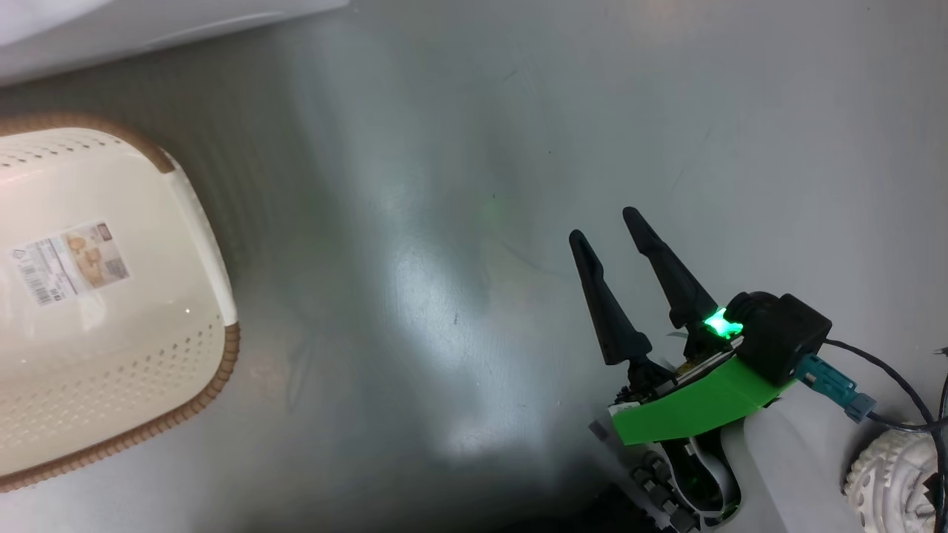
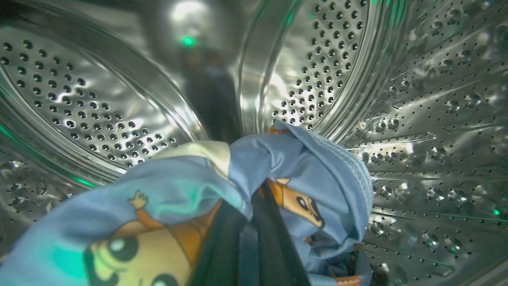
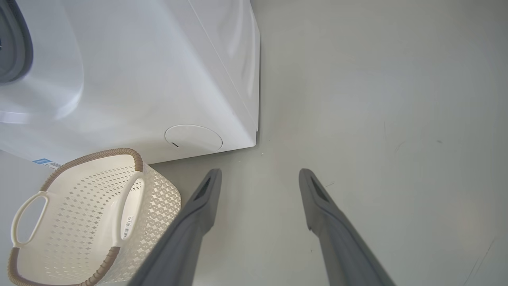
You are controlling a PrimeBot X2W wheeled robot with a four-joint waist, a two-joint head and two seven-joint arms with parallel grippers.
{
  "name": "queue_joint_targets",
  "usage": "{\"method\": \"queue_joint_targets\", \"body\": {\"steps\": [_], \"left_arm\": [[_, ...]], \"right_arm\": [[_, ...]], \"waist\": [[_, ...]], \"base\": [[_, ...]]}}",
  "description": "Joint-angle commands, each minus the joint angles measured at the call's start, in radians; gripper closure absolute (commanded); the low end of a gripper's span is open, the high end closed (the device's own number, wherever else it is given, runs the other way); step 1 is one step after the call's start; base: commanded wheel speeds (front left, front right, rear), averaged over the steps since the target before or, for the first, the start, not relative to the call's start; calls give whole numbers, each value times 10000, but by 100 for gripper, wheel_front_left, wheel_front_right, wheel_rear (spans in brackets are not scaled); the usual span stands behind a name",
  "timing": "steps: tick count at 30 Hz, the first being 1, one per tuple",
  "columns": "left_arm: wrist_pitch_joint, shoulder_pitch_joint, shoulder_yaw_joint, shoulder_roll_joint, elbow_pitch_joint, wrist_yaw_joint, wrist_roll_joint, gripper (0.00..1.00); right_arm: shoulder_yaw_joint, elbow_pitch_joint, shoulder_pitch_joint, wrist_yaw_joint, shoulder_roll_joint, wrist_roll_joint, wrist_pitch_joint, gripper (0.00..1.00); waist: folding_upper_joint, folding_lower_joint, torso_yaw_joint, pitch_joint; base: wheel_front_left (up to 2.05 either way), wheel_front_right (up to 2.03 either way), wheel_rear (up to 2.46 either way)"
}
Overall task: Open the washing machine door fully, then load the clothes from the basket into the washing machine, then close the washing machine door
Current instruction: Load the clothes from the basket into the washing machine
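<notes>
Inside the steel perforated drum (image 2: 349,59) of the washing machine (image 3: 139,79), my left gripper (image 2: 254,198) is shut on the clothes (image 2: 190,182), a light blue garment with orange-brown cartoon figures and a bit of cream fabric. The bundle hangs over the dark fingers, just above the drum wall. The cream basket (image 1: 148,370) stands on the floor at the left, with the label on its bottom in plain sight; the right wrist view has the basket (image 3: 79,206) in front of the machine. My right gripper (image 1: 603,224) hovers open over bare floor, also (image 3: 260,172). The washing machine door is partly in view.
The machine's white front corner (image 1: 111,29) lies at the upper left, with its round filter cap (image 3: 193,138) and blue label (image 3: 41,161) low on the front. Grey floor (image 1: 444,222) stretches between basket and right gripper. A white wheel (image 1: 889,481) and a cable (image 1: 881,370) sit at the lower right.
</notes>
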Motion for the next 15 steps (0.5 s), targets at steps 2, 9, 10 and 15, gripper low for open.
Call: {"method": "queue_joint_targets", "body": {"steps": [2,9,10,15], "left_arm": [[-69,-300,115,599,-58,-30,-23,100],[-181,-1041,-266,938,62,-31,-294,100],[-251,-1122,-328,973,85,-31,-340,100],[-397,-1627,-621,1102,170,-31,-551,100]], "right_arm": [[299,-238,469,62,38,110,-48,0],[430,-403,403,62,38,272,-48,0],[436,-409,396,62,38,290,-48,0],[443,-399,421,62,38,373,-48,0]], "waist": [[0,0,-169,253],[0,0,-361,798],[0,0,-374,814],[0,0,-415,870]], "base": [[0,0,0],[0,0,0],[0,0,0],[0,0,0]]}}
